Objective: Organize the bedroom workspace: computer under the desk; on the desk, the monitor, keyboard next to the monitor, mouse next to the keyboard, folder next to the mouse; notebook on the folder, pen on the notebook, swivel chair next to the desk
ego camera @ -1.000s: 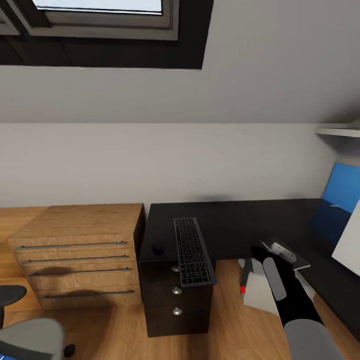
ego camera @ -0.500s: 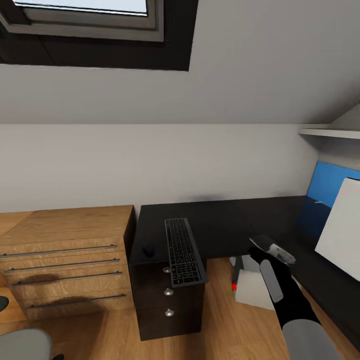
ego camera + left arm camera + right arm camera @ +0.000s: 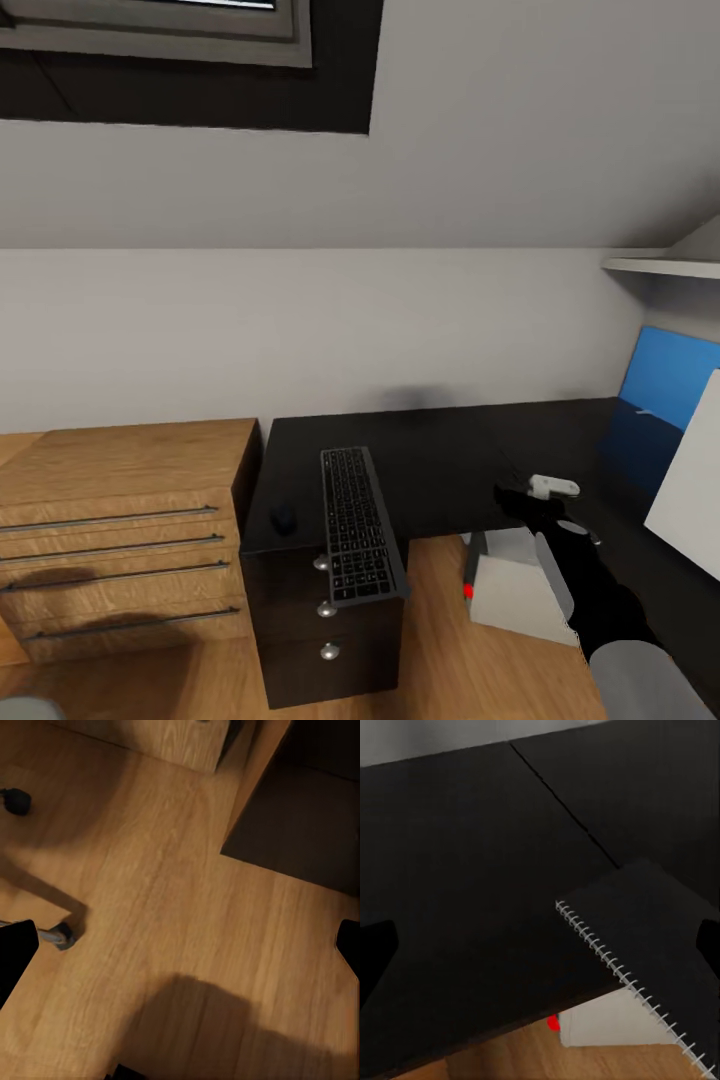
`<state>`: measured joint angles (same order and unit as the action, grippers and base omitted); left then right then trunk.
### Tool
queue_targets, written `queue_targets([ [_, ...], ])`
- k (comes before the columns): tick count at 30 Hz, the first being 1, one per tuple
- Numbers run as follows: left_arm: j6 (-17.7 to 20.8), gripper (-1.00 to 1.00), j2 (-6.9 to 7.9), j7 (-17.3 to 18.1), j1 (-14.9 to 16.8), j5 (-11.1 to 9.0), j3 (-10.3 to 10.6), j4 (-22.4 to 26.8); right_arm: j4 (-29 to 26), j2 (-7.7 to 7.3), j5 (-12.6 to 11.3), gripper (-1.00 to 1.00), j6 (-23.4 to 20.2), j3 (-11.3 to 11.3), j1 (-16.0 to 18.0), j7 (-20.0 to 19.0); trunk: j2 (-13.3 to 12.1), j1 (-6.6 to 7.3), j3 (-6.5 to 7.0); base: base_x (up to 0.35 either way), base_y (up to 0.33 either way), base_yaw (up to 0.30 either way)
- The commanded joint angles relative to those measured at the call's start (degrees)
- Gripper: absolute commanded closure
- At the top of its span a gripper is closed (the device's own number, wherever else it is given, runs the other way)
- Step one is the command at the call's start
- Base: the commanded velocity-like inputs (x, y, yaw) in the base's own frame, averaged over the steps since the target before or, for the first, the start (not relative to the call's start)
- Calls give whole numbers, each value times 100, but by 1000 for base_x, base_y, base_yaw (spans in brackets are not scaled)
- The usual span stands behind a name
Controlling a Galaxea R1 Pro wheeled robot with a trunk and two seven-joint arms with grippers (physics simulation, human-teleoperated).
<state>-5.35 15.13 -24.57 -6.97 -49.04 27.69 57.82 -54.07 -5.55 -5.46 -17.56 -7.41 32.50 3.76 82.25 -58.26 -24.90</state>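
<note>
A: Where does the right arm stand?

B: It reaches forward from the lower right of the head view, black forearm raised, the right claw point(image 3: 548, 492) over the inner corner of the black worktop point(image 3: 430, 470). It is open and empty above 1 spiral-bound notebook point(image 3: 649, 945), which juts over the worktop's front edge; in the right wrist view the cover looks dark, the wire binding running diagonally.

A: And the left claw?

B: The left claw point(image 3: 180, 945) points down at the wood plank floor point(image 3: 172, 907), its 2 dark tips at opposite edges of the left wrist view, spread wide with nothing between them. 2 chair castors point(image 3: 61, 936) show there too.

A: What else lies on the worktop?

B: 1 keyboard point(image 3: 358, 524), set lengthwise with its near end overhanging the front edge above the drawer unit point(image 3: 325, 610) with 3 round silver knobs. 1 mouse point(image 3: 283, 518) sits just beside it, near the worktop's left edge. The stretch between keyboard and notebook is bare.

A: Anything else?

B: 1 grey-white computer point(image 3: 520, 590) with a red light stands on the floor in the worktop's inner corner, partly under its edge. 1 light wood chest of drawers point(image 3: 120, 530) adjoins the worktop's left side.
</note>
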Motion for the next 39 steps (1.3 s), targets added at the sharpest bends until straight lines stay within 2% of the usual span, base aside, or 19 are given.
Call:
queue_targets([
  [1, -45, -100, 8, -35, 3, -48, 26, 10, 44, -44, -4, -100, 69, 7, 2, -65, 3, -3, -5, 252, -204, 0],
  [4, -45, -100, 8, -43, 3, 39, 26, 5, 231, -143, 59, -100, 228, -5, 2, -180, 3, -3, -5, 242, -219, 0],
  [9, -45, -100, 8, -47, 3, 142, 26, -27, 647, -443, 70, -100, 428, -28, 8, -228, 3, -3, -5, 97, -90, 0],
  [18, -45, -100, -3, -48, 3, 163, 26, -34, 878, -720, 41, -100, 506, -172, 19, -243, 3, -3, -5, 16, -14, 0],
  [24, -45, -100, -72, -48, 3, 171, 26, -34, 1299, -792, 29, -100, 535, -292, 43, -259, 3, -3, -5, 49, -2, 0],
  [33, -45, -100, -105, -48, 3, 175, 26, -42, 1420, -857, 12, -100, 603, -317, 53, -398, 3, -3, -5, 101, 0, 0],
  [39, -45, -100, -106, -48, 3, 175, 26, -43, 1429, -927, -232, -100, 604, -350, 53, -472, 3, -3, -5, 6, 0, 0],
])
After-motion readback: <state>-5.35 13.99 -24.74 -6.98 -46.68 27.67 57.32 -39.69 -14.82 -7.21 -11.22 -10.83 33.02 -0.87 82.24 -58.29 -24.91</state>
